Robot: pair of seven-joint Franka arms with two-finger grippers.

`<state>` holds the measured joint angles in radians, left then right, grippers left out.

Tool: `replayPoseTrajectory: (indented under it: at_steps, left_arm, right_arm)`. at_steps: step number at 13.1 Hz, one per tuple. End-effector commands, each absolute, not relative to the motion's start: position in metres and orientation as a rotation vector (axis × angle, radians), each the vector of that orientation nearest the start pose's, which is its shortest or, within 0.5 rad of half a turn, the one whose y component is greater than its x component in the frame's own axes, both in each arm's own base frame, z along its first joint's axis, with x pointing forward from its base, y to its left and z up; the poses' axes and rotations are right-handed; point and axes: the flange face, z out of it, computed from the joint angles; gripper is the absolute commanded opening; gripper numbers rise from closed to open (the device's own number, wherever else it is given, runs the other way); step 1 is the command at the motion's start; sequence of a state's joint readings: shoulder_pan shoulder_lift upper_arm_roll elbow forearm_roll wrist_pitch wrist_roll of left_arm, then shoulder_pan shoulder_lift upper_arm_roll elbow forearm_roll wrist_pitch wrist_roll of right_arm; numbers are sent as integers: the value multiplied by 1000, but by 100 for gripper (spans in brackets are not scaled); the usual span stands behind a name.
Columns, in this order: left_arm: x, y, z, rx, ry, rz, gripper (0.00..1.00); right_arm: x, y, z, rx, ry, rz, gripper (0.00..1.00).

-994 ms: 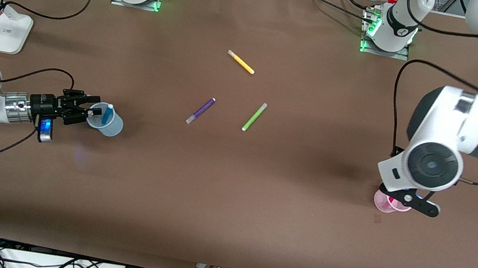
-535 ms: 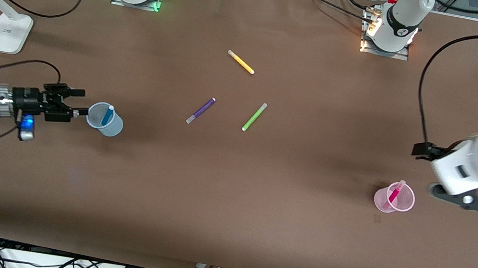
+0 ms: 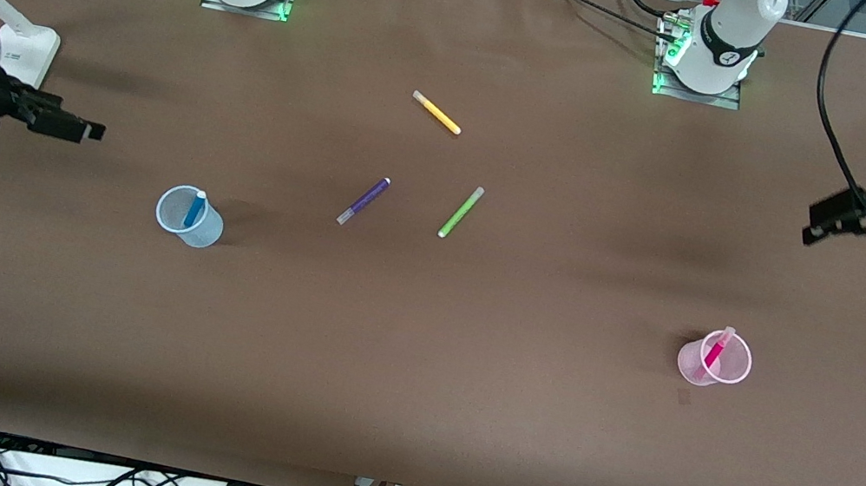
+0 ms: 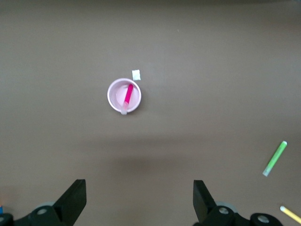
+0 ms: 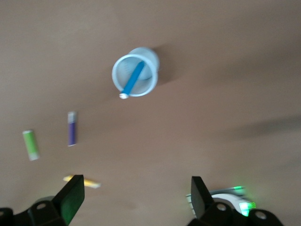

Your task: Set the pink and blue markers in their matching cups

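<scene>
The pale blue cup [image 3: 199, 229] stands upright toward the right arm's end of the table with the sky-blue marker [image 3: 194, 209] leaning inside it. The pale pink cup [image 3: 738, 364] stands toward the left arm's end with the magenta-pink marker [image 3: 714, 352] inside. My right gripper [image 3: 78, 116] is open and empty, up in the air clear of the blue cup. My left gripper [image 3: 846, 233] is open and empty, raised clear of the pink cup. The left wrist view shows the pink cup [image 4: 114, 96], its marker [image 4: 128, 94] and my open left gripper [image 4: 138, 197]. The right wrist view shows the blue cup [image 5: 149, 66], its marker [image 5: 133, 78] and my open right gripper [image 5: 136, 188].
A purple pen [image 3: 363, 201], a lime-green pen [image 3: 461, 212] and a yellow pen [image 3: 436, 112] lie mid-table. A white stand [image 3: 16, 54] sits at the right arm's end. A small pale scrap [image 4: 136, 74] lies beside the pink cup.
Both grippers have drawn back and up from their cups toward the table's ends. The markers stay in the cups.
</scene>
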<state>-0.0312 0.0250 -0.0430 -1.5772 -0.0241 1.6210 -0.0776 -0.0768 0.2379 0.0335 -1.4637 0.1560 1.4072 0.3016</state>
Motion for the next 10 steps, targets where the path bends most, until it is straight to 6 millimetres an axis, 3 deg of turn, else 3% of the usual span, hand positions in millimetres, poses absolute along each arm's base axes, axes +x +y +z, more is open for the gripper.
replayPoseTrajectory:
  at_steps: [1, 2, 4, 10]
  left_arm:
    - [559, -36, 596, -3121, -21, -17, 100]
    - [564, -36, 590, -3093, -23, 15, 100]
    - [566, -45, 596, -3089, -33, -3, 100]
    - [566, -55, 601, -3097, 4, -15, 100]
  right_arm:
    - [583, 14, 561, -3072, 427, 351, 100]
    - [580, 24, 571, -3102, 398, 310, 100]
    - [582, 42, 575, -3176, 337, 243, 100]
    - [575, 48, 572, -3174, 332, 319, 100]
